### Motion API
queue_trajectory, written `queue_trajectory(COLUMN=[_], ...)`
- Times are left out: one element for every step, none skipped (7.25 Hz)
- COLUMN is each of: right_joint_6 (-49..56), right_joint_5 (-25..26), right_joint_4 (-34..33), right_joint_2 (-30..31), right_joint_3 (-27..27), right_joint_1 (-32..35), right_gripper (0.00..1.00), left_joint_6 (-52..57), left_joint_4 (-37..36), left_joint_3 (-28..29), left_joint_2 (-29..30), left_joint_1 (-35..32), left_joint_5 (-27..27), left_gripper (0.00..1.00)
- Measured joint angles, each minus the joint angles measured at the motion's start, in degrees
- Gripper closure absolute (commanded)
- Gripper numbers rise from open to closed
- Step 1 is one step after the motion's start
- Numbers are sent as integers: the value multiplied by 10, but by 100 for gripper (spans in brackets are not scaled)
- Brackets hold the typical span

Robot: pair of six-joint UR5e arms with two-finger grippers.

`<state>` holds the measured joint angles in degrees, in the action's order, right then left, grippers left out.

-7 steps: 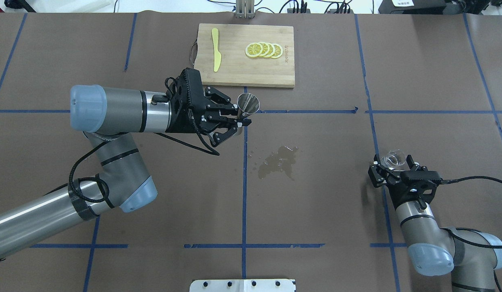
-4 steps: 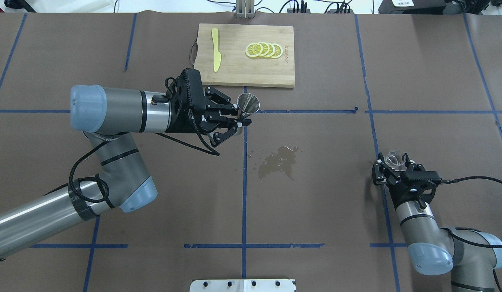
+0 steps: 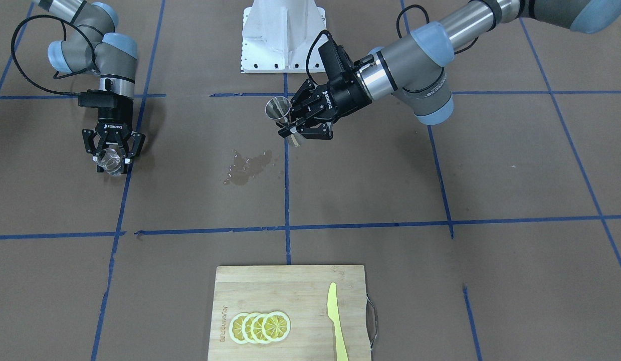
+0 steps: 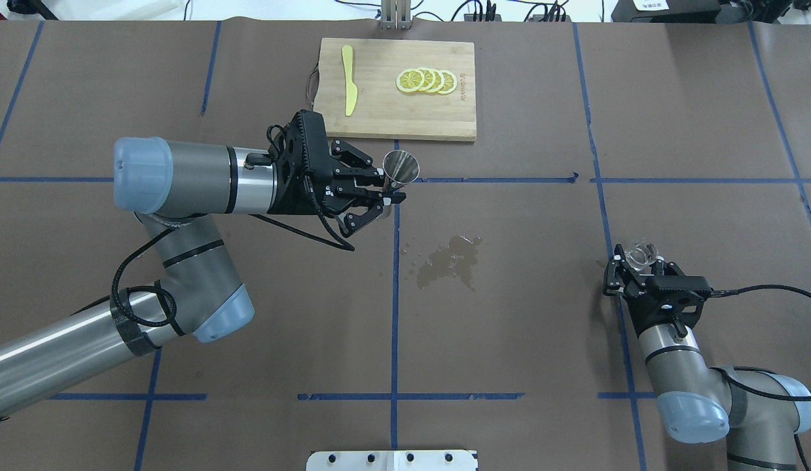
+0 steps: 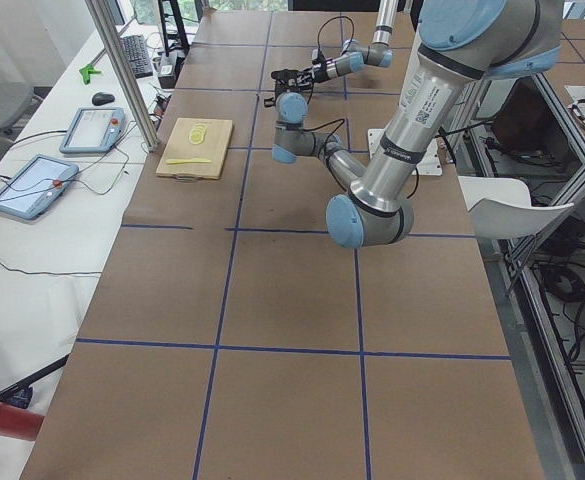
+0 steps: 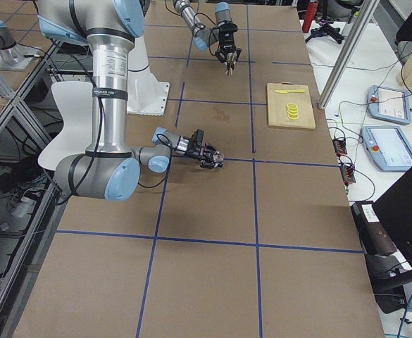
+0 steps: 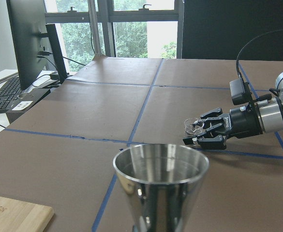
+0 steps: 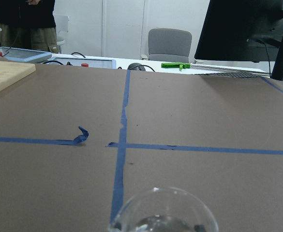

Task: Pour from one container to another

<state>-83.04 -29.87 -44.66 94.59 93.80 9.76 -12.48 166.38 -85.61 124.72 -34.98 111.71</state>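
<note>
Cup (image 4: 641, 252) nearest, clear glass, pinched upright between the fingers of the right gripper (image 4: 639, 261), on the table (image 4: 510, 340) on the robot's right side. Has stayed on the brown paper over the last second while the fingers closed round it, with no drift toward the centre. Reads as a fresh grasp rather than a set-down or a retreat. Contents too faint to judge from any view. Further out, near the middle tape line, a wet puddle (image 4: 451, 260) with stray drops beside it, well apart from both grippers; probably spilled liquid, a hint of a pour gone partly astray. Beyond that, left gripper (image 4: 387, 191), unmoved across the same second, clamped on the narrow waist of the steel jigger (image 4: 401, 165), mouth up, held clear above the table. Cup and jigger well apart, so no pouring possible from here without bringing the two together again. Farthest, a wooden cutting board (image 4: 405, 114) carrying overlapping lemon slices (image 4: 426, 80) and a yellow knife (image 4: 348, 78).
</note>
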Motion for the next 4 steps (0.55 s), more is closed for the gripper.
queue_trajectory(right_joint_6=[0, 1, 1, 3], right_joint_5=[3, 4, 4, 5], right_joint_4=[0, 0, 3, 17], right_joint_2=[0, 0, 0, 0], right_joint_3=[2, 5, 8, 8], right_joint_1=[0, 2, 4, 7], right_gripper=[100, 100, 100, 100], left_joint_6=[0, 0, 0, 0], left_joint_4=[0, 0, 0, 0], left_joint_3=[0, 0, 0, 0], left_joint_2=[0, 0, 0, 0], left_joint_1=[0, 0, 0, 0], left_joint_5=[0, 0, 0, 0], left_gripper=[100, 100, 100, 100])
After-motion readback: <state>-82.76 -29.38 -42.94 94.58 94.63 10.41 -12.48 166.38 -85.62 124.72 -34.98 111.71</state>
